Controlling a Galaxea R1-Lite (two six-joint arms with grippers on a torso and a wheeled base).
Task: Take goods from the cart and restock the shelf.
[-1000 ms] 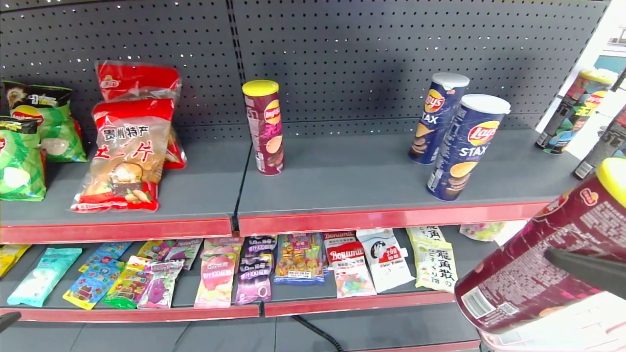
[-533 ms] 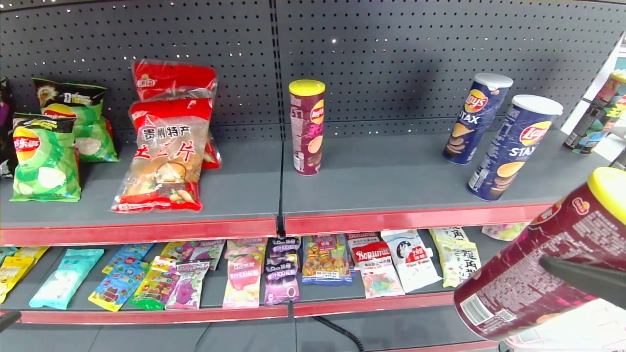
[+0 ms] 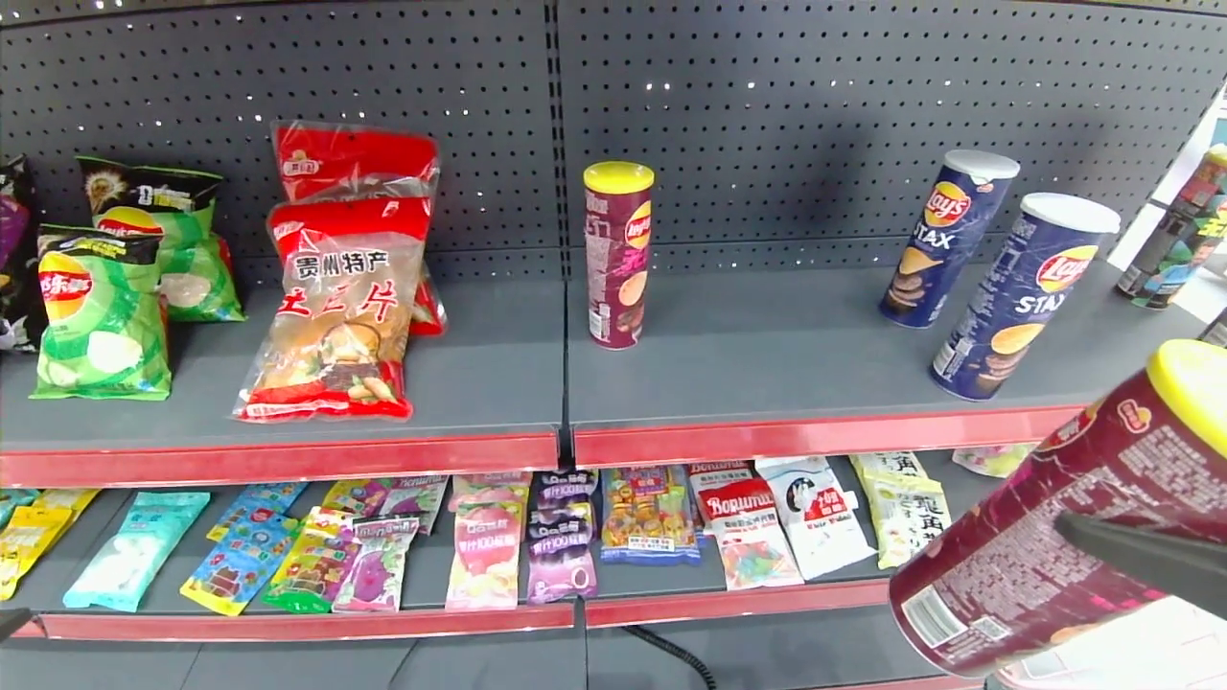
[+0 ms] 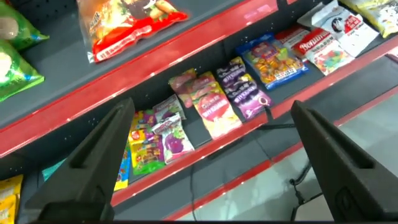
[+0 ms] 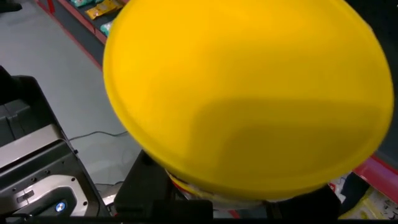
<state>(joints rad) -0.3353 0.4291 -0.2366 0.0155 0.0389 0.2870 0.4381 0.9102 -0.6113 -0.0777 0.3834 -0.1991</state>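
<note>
A maroon chip can (image 3: 1045,517) with a yellow lid (image 3: 1193,383) hangs tilted at the lower right of the head view, in front of the shelf's right end, with my right gripper (image 3: 1102,546) shut on its body. The same yellow lid (image 5: 249,99) faces the right wrist camera. An identical purple can (image 3: 618,254) stands upright on the grey upper shelf (image 3: 767,355). My left gripper (image 4: 211,168) is open and holds nothing, low before the lower shelf's candy bags (image 4: 217,99).
Two blue cans (image 3: 1021,297) stand at the upper shelf's right, red bags (image 3: 335,307) and green bags (image 3: 101,326) at its left. Bare shelf lies between the purple and blue cans. Candy packs (image 3: 556,527) line the lower shelf. More cans (image 3: 1174,240) stand past the right end.
The head camera has swung left, so the whole shelf picture has shifted right. The held can keeps its place in my right gripper.
</note>
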